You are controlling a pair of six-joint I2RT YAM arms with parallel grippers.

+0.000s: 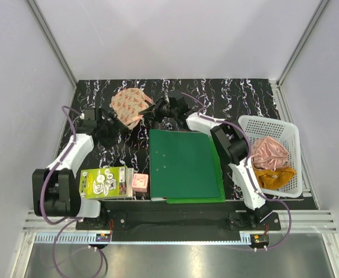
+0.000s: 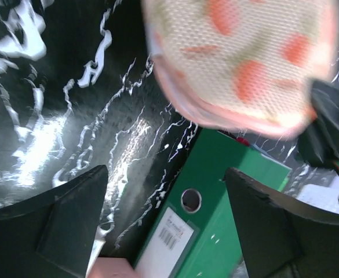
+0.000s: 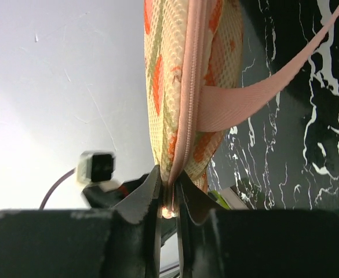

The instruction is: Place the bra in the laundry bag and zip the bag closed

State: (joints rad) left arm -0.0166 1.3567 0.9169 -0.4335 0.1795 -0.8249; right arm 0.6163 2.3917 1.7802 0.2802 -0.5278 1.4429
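My right pincer [image 3: 169,188] is pinched nearly shut on the zip edge of the bag [image 1: 128,108], by the tabletop's [image 1: 227,92] far edge. My left pincer [image 2: 166,179] gapes wide beside it, holding nothing.

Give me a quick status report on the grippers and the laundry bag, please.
Left gripper open, empty. Right gripper pinching laundry bag at zip seam. Bra not in view. Green binder close by.
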